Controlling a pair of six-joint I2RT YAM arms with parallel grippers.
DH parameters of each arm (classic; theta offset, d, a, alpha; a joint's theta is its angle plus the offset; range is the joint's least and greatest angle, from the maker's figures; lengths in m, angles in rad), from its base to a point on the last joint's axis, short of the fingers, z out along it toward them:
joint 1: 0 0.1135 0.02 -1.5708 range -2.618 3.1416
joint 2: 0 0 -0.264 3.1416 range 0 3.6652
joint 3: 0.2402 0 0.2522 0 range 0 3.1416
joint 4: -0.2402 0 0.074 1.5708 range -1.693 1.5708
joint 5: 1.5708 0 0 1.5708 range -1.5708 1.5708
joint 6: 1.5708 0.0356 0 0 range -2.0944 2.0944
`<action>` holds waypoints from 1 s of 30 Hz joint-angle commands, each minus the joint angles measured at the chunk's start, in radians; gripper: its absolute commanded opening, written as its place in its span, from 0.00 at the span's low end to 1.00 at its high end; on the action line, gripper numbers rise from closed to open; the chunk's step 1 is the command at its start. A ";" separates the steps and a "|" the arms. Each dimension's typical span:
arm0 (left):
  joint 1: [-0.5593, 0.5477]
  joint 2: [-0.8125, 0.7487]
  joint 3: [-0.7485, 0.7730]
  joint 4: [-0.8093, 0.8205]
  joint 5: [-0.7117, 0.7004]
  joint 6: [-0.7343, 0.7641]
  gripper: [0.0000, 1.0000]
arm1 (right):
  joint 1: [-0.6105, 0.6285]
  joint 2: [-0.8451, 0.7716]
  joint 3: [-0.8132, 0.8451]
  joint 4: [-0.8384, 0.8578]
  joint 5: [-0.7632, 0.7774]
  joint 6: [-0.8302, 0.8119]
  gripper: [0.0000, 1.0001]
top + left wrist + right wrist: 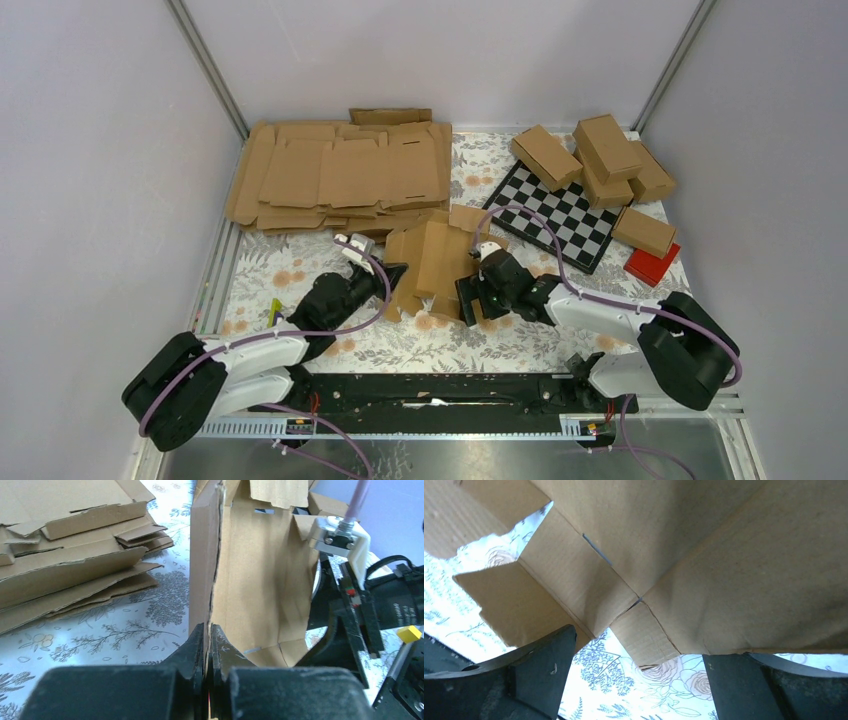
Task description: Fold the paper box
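Two arms, one paper box (432,265), one pile of flat sheets (340,175), about five finished boxes (545,155), one red box (651,265), one checkered mat (555,215). Plain brown, half folded, standing up mid-table, flaps loose. Pinched at its near edge by the left claw (207,635). Right claw (639,652) spread wide, right against the flaps.

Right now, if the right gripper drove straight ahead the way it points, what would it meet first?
The paper box: its brown panels fill the view just beyond the open right gripper, with a small flap probably nearest. The gap is hard to judge.
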 commanded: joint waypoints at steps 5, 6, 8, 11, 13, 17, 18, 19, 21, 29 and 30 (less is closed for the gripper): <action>-0.003 0.026 -0.014 0.172 0.145 -0.038 0.00 | 0.014 0.001 0.074 0.045 0.093 0.053 1.00; -0.003 0.026 -0.016 0.176 0.144 -0.038 0.00 | 0.014 0.004 0.074 0.045 0.087 0.055 1.00; -0.003 0.023 -0.022 0.184 0.132 -0.041 0.00 | 0.013 -0.005 0.070 0.045 0.075 0.061 1.00; -0.003 0.007 -0.037 0.201 0.120 -0.042 0.00 | 0.013 -0.039 0.070 0.042 0.065 0.100 1.00; -0.002 0.003 -0.043 0.209 0.116 -0.044 0.00 | 0.012 -0.060 0.074 0.036 0.065 0.133 0.99; -0.003 0.011 -0.041 0.213 0.124 -0.044 0.00 | 0.011 -0.079 0.094 0.007 0.088 0.211 0.93; -0.003 0.014 -0.040 0.215 0.129 -0.044 0.00 | 0.009 -0.081 0.097 0.003 0.094 0.230 0.92; -0.003 0.016 -0.039 0.216 0.134 -0.044 0.00 | 0.005 -0.086 0.095 0.002 0.097 0.248 0.90; -0.003 0.017 -0.039 0.214 0.136 -0.040 0.00 | -0.010 -0.093 0.092 0.003 0.092 0.290 0.87; -0.008 -0.032 -0.037 0.120 0.019 0.000 0.00 | -0.173 -0.124 0.052 -0.001 -0.096 0.441 0.79; -0.008 -0.040 -0.039 0.114 0.014 0.000 0.00 | -0.179 -0.129 0.049 -0.011 -0.088 0.439 0.80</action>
